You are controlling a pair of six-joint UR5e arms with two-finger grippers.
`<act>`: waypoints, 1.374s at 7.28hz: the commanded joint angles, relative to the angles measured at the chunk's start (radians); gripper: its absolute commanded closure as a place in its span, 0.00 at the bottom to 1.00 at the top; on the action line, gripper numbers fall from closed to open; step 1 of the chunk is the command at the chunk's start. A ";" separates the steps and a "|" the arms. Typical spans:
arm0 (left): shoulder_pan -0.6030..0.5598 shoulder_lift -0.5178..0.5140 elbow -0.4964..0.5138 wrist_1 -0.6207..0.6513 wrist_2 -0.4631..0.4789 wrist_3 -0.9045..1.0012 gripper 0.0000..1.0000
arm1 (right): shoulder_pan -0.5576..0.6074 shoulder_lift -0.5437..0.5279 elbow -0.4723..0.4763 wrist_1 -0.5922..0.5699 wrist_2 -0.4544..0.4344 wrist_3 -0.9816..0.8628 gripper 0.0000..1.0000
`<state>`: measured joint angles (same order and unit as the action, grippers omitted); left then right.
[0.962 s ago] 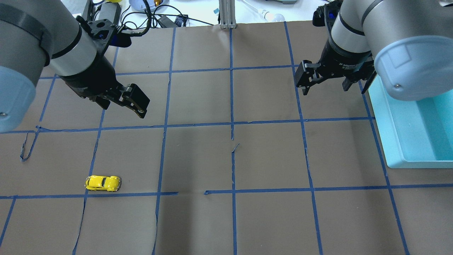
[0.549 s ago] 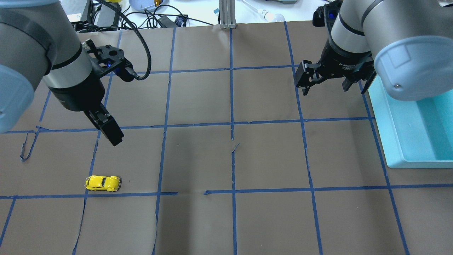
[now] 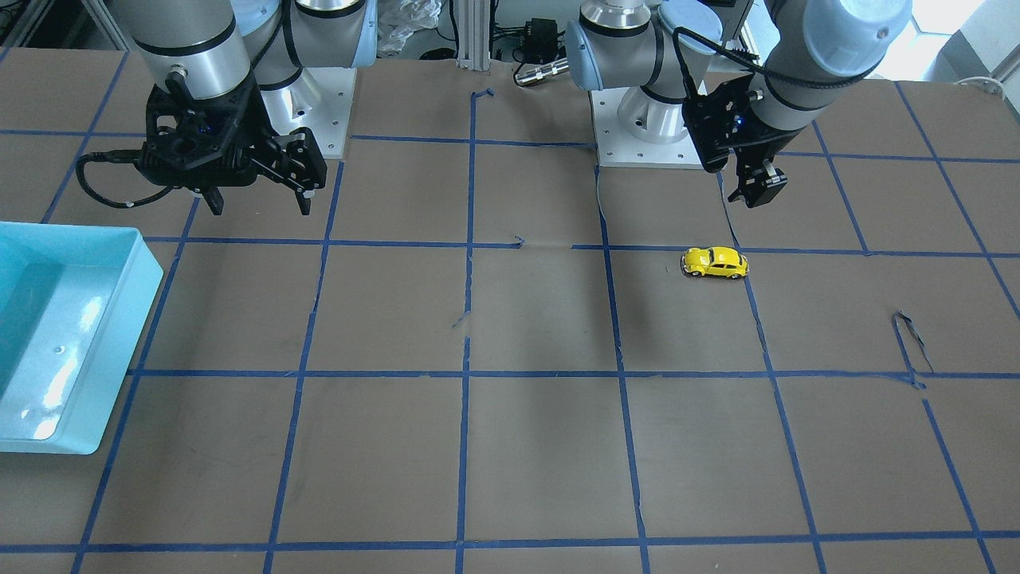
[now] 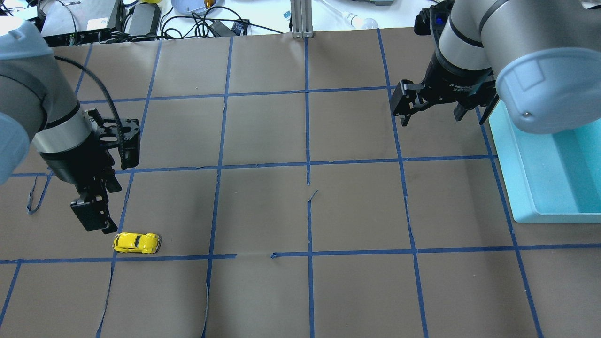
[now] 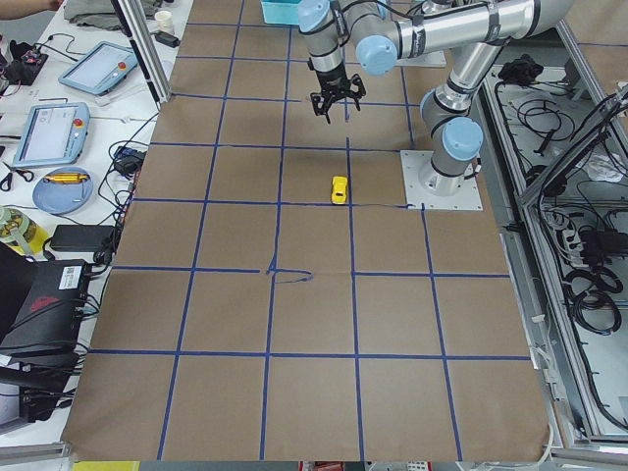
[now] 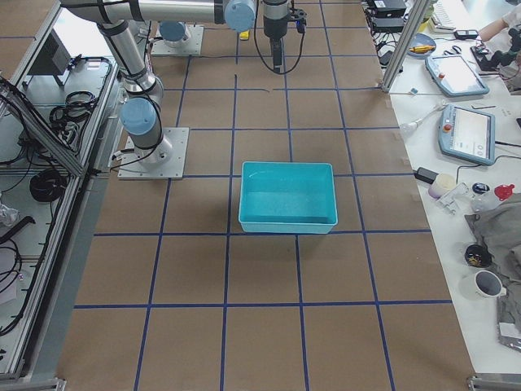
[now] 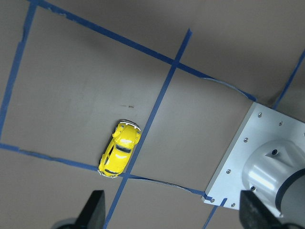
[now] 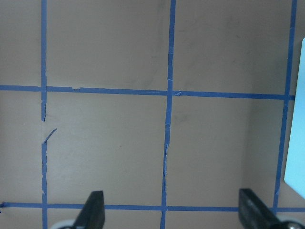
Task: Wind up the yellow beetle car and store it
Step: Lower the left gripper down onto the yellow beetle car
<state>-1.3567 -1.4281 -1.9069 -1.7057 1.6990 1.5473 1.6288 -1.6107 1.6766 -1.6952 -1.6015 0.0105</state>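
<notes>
1. I see a worktop (image 4: 263, 211) covered in brown paper and squared off by blue tape (image 4: 307, 141) lines, some of them torn and lifting.
2. The yellow beetle car (image 4: 136, 242) sits on its wheels in the robot's left half, just beside a tape line.
3. The left tool (image 4: 94, 219) hovers near the car, fingers spread wide, holding nothing.
4. The right tool (image 4: 443, 112) hangs open and empty beside a teal bin (image 4: 521, 178), well apart from the car.
5. Cables (image 4: 188, 21) and teach pendants (image 6: 468, 134) lie on white benches past the paper.

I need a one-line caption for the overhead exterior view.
Left tool near a glossy yellow beetle toy car; open right tool beside a turquoise plastic bin.
</notes>
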 commanded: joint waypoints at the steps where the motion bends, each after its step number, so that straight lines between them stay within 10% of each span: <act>1: 0.036 0.006 -0.162 0.200 0.013 0.239 0.00 | 0.000 0.000 0.000 0.000 0.000 0.000 0.00; 10: 0.268 0.003 -0.541 0.803 -0.002 0.611 0.01 | -0.001 0.000 0.002 -0.001 -0.015 -0.001 0.00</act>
<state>-1.0920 -1.4236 -2.4390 -0.9611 1.7004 2.1557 1.6277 -1.6107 1.6782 -1.6975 -1.6165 0.0081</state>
